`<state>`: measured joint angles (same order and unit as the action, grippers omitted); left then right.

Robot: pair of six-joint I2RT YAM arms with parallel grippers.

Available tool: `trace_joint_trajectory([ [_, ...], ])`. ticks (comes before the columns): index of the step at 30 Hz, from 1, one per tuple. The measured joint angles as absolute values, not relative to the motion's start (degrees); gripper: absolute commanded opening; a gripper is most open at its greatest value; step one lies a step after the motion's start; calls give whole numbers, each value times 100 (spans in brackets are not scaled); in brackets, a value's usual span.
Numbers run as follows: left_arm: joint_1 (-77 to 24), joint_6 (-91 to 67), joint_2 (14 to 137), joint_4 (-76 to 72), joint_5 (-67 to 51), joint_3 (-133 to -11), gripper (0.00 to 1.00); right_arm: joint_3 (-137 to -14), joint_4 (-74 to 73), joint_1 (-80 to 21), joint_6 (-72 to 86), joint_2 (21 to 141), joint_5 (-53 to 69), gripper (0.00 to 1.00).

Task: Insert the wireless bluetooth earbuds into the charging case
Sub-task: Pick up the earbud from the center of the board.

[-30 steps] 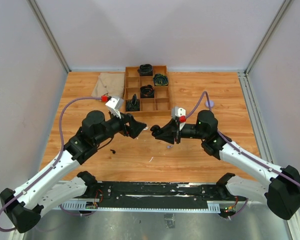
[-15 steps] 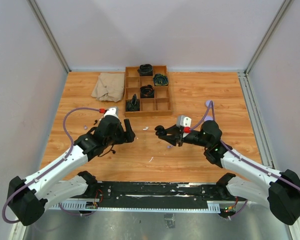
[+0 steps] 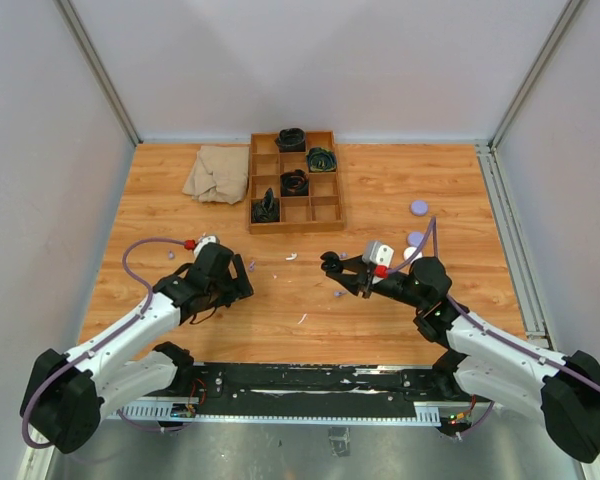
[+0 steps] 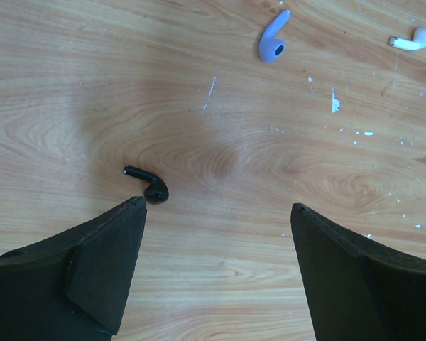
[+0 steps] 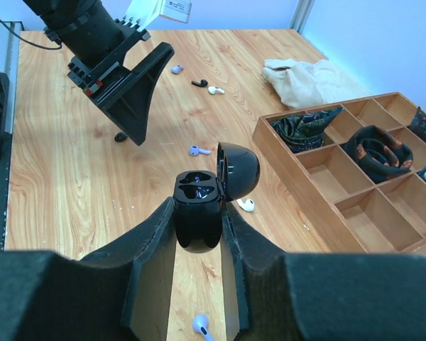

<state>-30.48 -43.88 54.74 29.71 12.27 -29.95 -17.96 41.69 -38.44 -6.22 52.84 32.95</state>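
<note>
Now | L hand agape, blk bud beside | R hand grips case

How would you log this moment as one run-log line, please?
left gripper: open, black earbud beside one finger | right gripper: shut on charging case, lid open | lilac earbud, white earbud: loose on table

charging case bottom hidden inside right hand, wooden tray cut by right edge

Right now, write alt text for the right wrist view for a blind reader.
The right gripper holds an open black charging case over a wooden table. Lilac, white and black earbuds lie scattered on it; the left gripper hangs beyond, a wooden tray at right.
</note>
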Motion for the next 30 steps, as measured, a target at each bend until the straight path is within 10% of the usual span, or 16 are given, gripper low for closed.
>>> trace_joint_trajectory([
  [30, -3006, -4403, 6482, 2180, 506, -2906, 88, -1544, 4388, -3844, -733, 4947, 2880, 1],
])
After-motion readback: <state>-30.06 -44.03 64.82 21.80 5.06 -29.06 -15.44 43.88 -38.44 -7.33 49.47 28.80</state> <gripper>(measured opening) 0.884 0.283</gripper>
